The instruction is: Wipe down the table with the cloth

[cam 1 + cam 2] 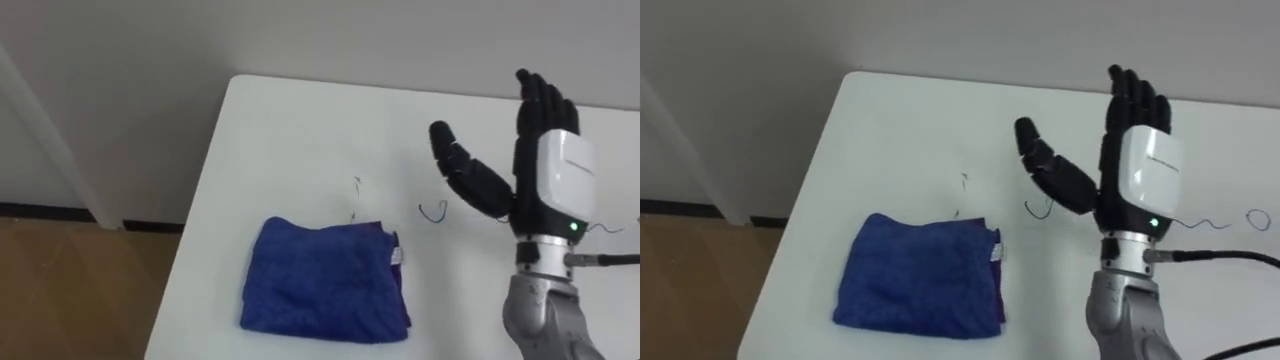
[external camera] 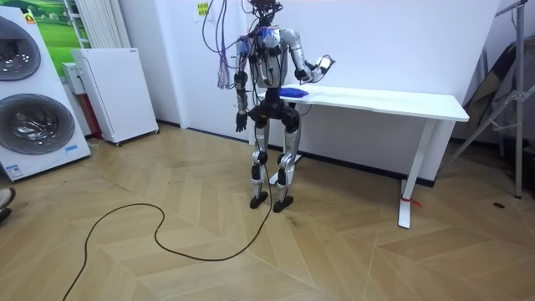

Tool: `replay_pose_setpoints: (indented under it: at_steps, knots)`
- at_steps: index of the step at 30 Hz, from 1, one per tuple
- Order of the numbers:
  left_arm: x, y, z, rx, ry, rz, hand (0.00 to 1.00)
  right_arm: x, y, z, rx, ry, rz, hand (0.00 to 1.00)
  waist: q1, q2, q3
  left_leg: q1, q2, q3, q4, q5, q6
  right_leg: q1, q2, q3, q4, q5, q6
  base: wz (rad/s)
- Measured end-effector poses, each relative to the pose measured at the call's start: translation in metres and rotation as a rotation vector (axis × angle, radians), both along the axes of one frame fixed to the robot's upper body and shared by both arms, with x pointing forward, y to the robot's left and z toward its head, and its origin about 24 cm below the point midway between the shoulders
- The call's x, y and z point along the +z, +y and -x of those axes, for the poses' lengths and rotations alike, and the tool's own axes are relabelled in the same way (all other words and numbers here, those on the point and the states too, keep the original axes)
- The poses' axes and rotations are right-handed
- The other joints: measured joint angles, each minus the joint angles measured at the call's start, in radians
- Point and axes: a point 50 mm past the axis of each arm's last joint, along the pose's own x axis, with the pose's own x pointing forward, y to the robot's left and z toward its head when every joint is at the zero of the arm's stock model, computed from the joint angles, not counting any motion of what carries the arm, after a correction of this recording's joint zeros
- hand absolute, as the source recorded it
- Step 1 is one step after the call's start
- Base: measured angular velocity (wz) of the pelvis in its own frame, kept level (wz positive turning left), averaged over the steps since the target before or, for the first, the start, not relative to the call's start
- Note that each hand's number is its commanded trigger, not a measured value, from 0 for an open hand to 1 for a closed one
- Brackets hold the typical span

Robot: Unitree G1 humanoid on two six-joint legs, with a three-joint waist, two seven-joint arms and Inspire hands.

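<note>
Blue cloth point(image 1: 325, 278) lies folded and flat on the white table point(image 1: 290, 130), close to its left edge and well apart from my right hand point(image 1: 545, 165). I hold that hand upright above the tabletop, its back towards me, fingers straight and close together, thumb spread out to the side, holding nothing. A small blue scribble point(image 1: 433, 211) marks the table just beside the thumb. My left hand point(image 2: 241, 124) hangs at my side as I stand at the table's end.
</note>
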Motion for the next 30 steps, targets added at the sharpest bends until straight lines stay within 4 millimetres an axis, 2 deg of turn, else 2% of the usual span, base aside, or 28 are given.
replay_pose_setpoints:
  at_steps: [8, 14, 22, 26, 30]
  knots:
    - [-0.002, -0.008, -0.008, -0.064, -0.011, 0.021, 0.00, -0.018, 0.035, 0.006, 0.199, 0.142, 0.025, 0.00, 0.013, 0.007, 0.0047, 0.001, -0.001, -0.013, -0.001, 0.000, 0.000, 0.011, 0.000, 0.000, -0.011, 0.001, 0.001, 0.03]
    - [-0.001, -0.009, -0.015, -0.073, -0.025, 0.024, 0.00, -0.027, 0.051, 0.013, 0.301, 0.214, 0.091, 0.00, 0.030, 0.004, 0.0027, -0.009, -0.001, -0.025, -0.001, 0.000, 0.000, 0.007, -0.001, -0.011, -0.019, 0.003, 0.001, 0.04]
    - [-0.002, -0.012, -0.017, -0.111, -0.021, 0.029, 0.00, -0.041, 0.065, 0.029, 0.387, 0.280, 0.162, 0.00, 0.037, 0.007, 0.0016, -0.016, -0.003, -0.040, -0.001, 0.000, 0.000, 0.014, -0.002, -0.025, -0.036, 0.008, 0.003, 0.07]
    - [-0.002, -0.015, -0.017, -0.116, -0.020, 0.034, 0.00, -0.058, 0.063, 0.040, 0.392, 0.362, 0.189, 0.00, 0.038, 0.010, 0.0014, -0.017, -0.004, -0.046, -0.001, 0.000, 0.000, 0.017, -0.003, -0.029, -0.038, 0.008, 0.003, 0.04]
    - [-0.002, -0.015, -0.017, -0.099, -0.023, 0.041, 0.00, -0.068, 0.061, 0.045, 0.397, 0.405, 0.219, 0.00, 0.036, 0.017, 0.0015, -0.018, -0.006, -0.046, -0.001, 0.000, 0.000, 0.022, -0.005, -0.032, -0.048, 0.009, 0.006, 0.00]
